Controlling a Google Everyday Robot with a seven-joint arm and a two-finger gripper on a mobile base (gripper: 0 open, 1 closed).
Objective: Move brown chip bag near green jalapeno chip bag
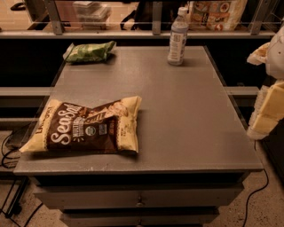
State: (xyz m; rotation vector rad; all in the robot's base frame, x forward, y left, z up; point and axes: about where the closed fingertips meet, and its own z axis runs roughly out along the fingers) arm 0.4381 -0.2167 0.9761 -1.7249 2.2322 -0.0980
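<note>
The brown chip bag (84, 126) lies flat at the front left of the grey table (186, 115), with its white "Sea Salt" lettering facing up. The green jalapeno chip bag (90, 52) lies at the table's far left corner, well apart from the brown bag. My gripper (262, 119) hangs at the right edge of the view, beyond the table's right side and well above the level of its top. It is far from both bags and holds nothing that I can see.
A clear water bottle (178, 37) with a white cap stands upright at the table's far right. A rail and shelf with packaged goods (217, 13) run behind the table. Drawers (140, 197) sit below the front edge. Cables lie on the floor at both sides.
</note>
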